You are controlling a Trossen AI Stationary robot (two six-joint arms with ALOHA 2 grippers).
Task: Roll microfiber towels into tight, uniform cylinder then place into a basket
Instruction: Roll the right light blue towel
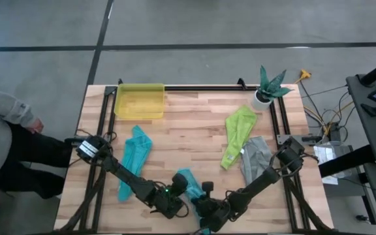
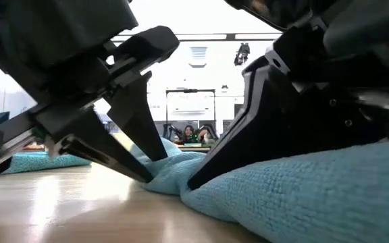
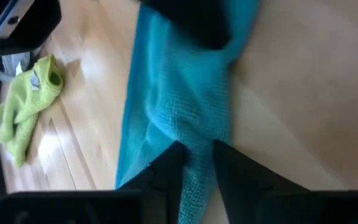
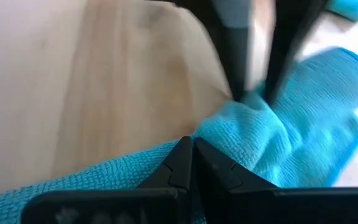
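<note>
The wooden table carries the yellow basket, a potted plant, and four towels: teal, green, grey, light blue.

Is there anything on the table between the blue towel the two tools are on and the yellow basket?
Yes, partly: the teal towel lies along the way from the light blue towel to the basket.
</note>
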